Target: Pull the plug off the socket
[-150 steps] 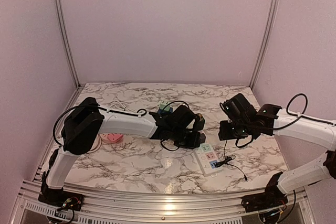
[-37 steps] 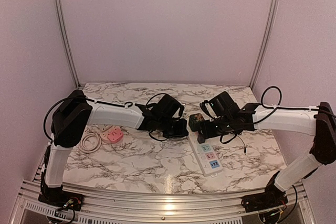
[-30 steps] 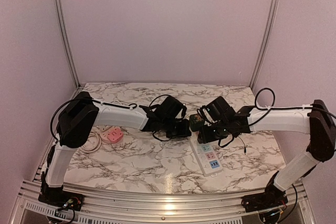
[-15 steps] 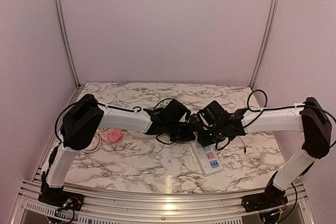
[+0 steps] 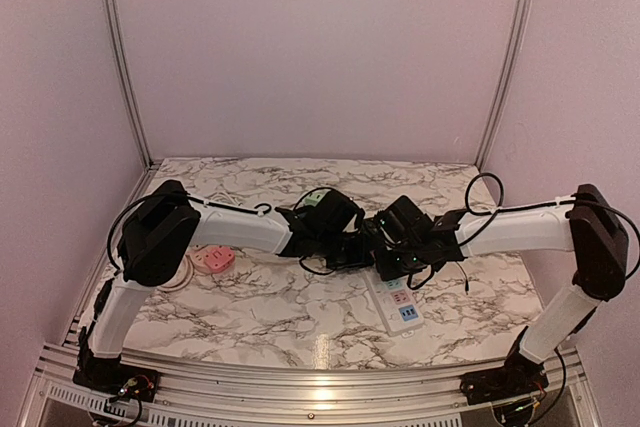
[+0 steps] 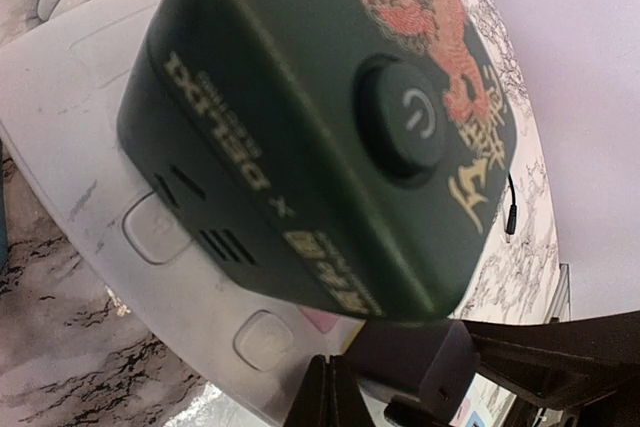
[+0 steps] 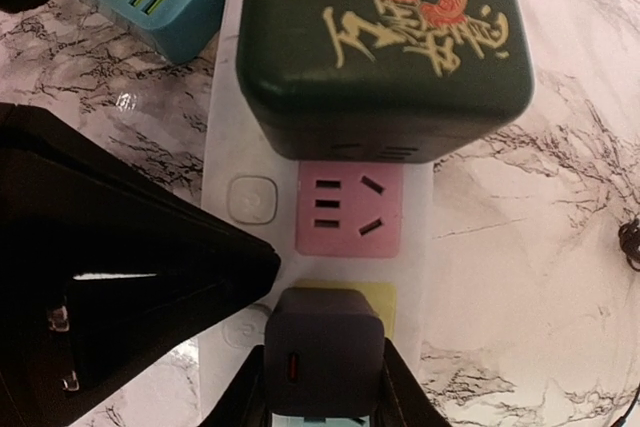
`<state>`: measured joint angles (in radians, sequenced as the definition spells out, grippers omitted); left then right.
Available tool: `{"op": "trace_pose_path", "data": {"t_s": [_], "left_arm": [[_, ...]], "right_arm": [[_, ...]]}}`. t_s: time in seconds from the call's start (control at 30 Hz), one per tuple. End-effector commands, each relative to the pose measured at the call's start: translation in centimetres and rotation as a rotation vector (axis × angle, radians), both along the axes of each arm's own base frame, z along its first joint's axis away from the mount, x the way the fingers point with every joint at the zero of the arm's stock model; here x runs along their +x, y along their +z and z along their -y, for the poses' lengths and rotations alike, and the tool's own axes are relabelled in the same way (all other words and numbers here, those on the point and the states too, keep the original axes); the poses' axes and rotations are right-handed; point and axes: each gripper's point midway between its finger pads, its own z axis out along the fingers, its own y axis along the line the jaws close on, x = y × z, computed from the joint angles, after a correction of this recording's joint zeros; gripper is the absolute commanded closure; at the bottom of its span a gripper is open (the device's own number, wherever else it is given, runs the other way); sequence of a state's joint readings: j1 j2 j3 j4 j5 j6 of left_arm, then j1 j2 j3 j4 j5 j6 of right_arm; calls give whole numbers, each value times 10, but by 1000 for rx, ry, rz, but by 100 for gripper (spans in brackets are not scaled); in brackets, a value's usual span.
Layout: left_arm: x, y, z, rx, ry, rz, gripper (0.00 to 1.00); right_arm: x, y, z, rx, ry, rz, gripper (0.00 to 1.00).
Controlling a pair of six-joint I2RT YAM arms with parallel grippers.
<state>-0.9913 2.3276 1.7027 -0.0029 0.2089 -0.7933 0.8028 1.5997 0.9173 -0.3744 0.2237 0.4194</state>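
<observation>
About to grasp the dark plug [image 7: 325, 347] on the strip [image 7: 418, 237], right tool [image 7: 323, 389] crowds left tool [image 5: 351, 250], whose grip I cannot tell.

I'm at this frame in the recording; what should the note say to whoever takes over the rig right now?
Left tool: shut, tip over the white power strip beside the dark green cube adapter; contact unclear.
Right tool: part open around the small dark plug, one finger on each side.
The plug sits in the yellow socket, next to the free pink socket.
Done: both tools in place.
Left: pull the plug out; it is not yet out.
</observation>
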Motion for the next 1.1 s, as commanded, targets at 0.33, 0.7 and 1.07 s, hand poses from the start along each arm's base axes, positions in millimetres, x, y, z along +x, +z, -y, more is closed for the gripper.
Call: {"op": "trace_pose_path", "data": {"t_s": [0.33,0.7,1.07], "left_arm": [[-17,-46,-16,126,6,-77,100],[-17,-55,-22,160,16,-85,100],[-20,-77,-29,228,25,-106,100]], "right_arm": [[11,17,-6,24,-18,70,67],[11,24,-5,36,-30,85,87],[16,40,-12,88,-52,126,93]]}}
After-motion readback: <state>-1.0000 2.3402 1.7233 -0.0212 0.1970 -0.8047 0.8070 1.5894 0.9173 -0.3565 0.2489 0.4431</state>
